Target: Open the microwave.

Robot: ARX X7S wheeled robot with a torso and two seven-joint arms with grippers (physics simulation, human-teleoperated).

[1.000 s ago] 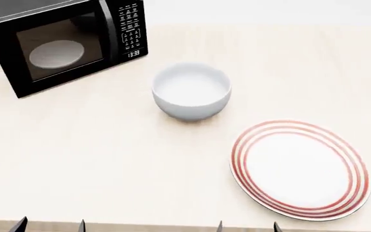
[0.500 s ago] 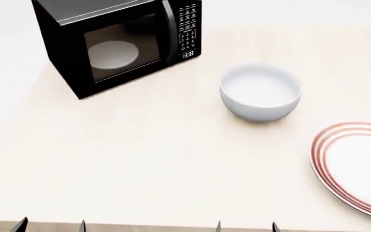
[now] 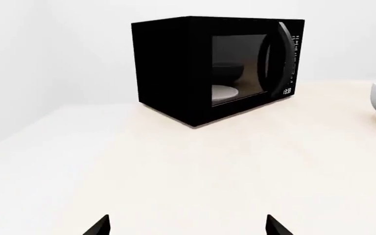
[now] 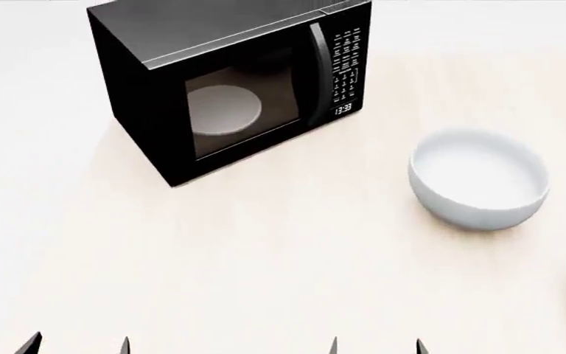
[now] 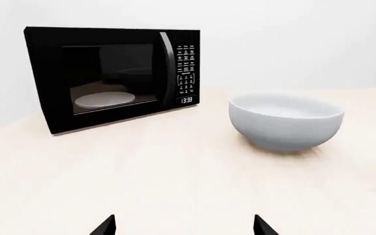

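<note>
Pale wood-grain table (image 4: 263, 258) fills the foreground, plain white wall (image 5: 293, 39) behind it, even soft lighting, faint shadows.

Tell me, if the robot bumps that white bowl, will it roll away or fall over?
Probably neither. The bowl sits upright, wide and low, so it looks hard to tip. Its smooth glossy sides suggest it would likely slide across the table, and it might chip if knocked hard.
</note>
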